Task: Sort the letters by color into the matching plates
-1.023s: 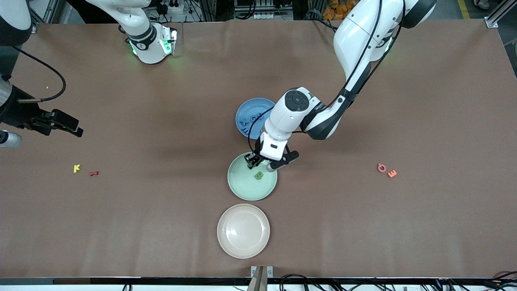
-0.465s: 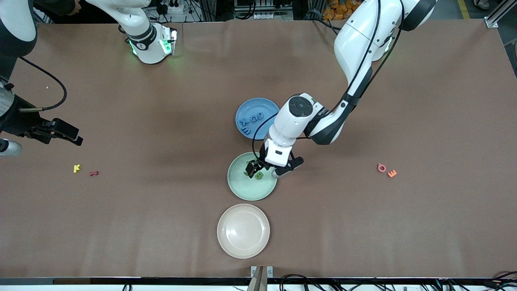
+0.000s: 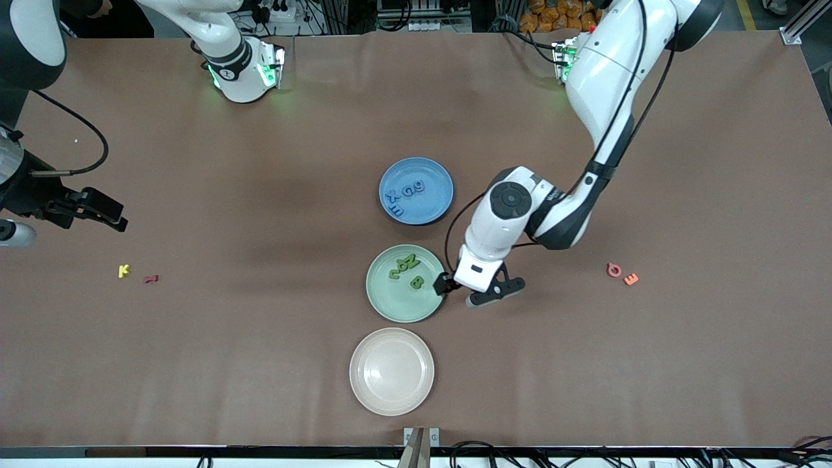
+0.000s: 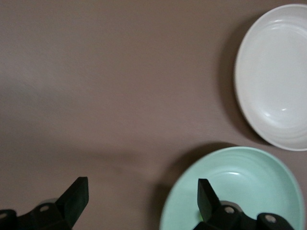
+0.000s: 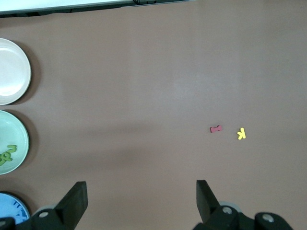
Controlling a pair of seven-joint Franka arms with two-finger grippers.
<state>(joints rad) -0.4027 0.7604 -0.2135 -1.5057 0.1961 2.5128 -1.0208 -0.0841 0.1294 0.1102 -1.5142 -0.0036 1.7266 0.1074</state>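
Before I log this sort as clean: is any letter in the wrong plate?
No: green letters lie in the green plate, blue letters in the blue plate. The cream plate is bare.

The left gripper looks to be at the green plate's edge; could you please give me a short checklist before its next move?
1. Left gripper open and empty: ok.
2. Green letters lying in the green plate: ok.
3. Blue letters in the blue plate: ok.
4. Pink and orange letters on the table toward the left arm's end, none over them: ok.
5. Right gripper open, waiting above the yellow and red letters: ok.
6. Cream plate holds no letters: ok.
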